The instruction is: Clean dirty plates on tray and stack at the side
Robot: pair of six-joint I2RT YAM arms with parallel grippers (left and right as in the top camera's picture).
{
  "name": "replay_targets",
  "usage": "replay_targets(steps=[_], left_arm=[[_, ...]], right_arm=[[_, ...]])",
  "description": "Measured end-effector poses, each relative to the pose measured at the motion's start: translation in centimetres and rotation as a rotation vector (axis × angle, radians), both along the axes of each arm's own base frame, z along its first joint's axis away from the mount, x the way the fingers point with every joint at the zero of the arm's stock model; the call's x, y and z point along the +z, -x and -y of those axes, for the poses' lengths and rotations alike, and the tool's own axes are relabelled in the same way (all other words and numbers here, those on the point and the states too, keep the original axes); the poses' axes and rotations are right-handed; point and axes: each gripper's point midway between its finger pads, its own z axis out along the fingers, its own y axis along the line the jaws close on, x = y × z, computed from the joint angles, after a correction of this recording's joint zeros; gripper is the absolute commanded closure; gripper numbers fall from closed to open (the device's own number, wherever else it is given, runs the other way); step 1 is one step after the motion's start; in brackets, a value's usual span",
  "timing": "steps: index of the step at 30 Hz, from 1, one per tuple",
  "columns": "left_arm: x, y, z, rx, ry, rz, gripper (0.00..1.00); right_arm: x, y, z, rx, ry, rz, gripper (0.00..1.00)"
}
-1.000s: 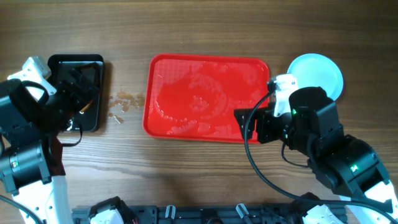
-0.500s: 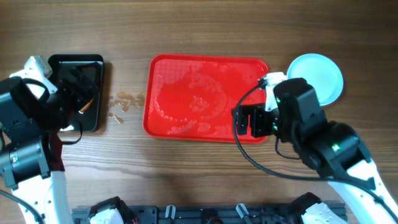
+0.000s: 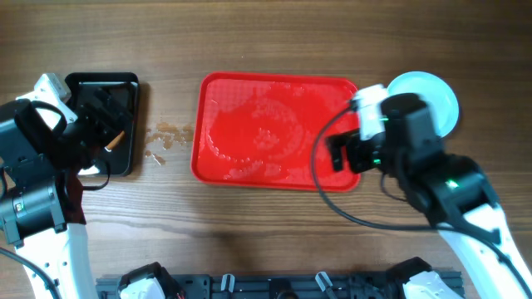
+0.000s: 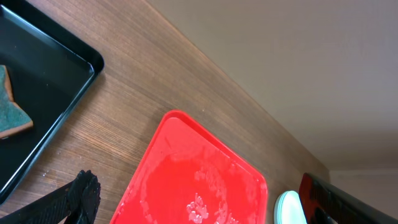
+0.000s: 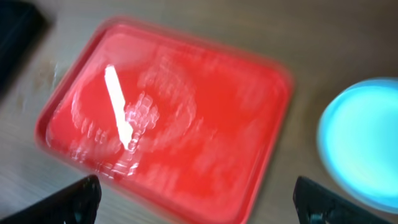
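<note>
Item: right gripper [image 5: 200, 204], nearest the robot's base, above the tray's right end; jaws spread wide, one tip at each lower corner of its wrist view, nothing between them. Item: left gripper [image 3: 100, 116], over the black tray [image 3: 125, 83] at the left of the table [image 3: 249, 216]; jaws likewise spread wide and holding nothing. Item: sponge [image 4: 9, 115], teal with an orange edge, lying flat in the black tray. Item: spilled liquid, in small wet puddles on the wood between the black tray and the tray. Item: tray [image 3: 266, 129], red plastic, rectangular, rounded corners, low rim, lying flat at the middle of the table with its long side across; surface glossy, with wet streaks and beaded patches in rough ring shapes, and a bright glare stripe in the right wrist view, which is blurred. Item: plates [image 3: 428, 95], round, shallow, pale mint to white, on the bare wood just beside the tray's far right corner, off the tray, with a narrow strip of table showing between them; the near left part is covered by the right arm from overhead. The visible face is clean; the number in the stack cannot be told.
</note>
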Motion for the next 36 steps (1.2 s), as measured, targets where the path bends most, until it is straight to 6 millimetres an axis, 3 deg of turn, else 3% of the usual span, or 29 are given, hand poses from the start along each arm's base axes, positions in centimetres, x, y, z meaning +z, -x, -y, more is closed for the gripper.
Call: replay_targets(steps=[5, 7, 12, 19, 27, 36], left_arm=[[0.0, 0.0, 0.0, 0.000, 0.000, 0.000, 0.00], [0.0, 0.0, 0.0, 0.000, 0.000, -0.001, 0.00], [0.0, 0.0, 0.0, 0.000, 0.000, -0.001, 0.00], [0.0, 0.0, 0.0, 0.000, 0.000, 0.000, 0.00], [0.0, 0.0, 0.0, 0.000, 0.000, -0.001, 0.00], [0.0, 0.0, 0.0, 0.000, 0.000, -0.001, 0.00]], right_arm=[[2.2, -1.4, 4.0, -0.090, -0.075, 0.275, 0.00], [1.8, -1.3, 5.1, -0.114, -0.088, 0.356, 0.00], [-1.7, 0.0, 6.9, -0.156, -0.099, 0.474, 0.00], [-5.2, 1.9, 7.8, -0.178, -0.100, 0.551, 0.00], [-4.5, 3.4, 8.7, -0.206, -0.103, 0.724, 0.00], [-5.3, 3.6, 9.6, -0.238, -0.093, 0.813, 0.00]])
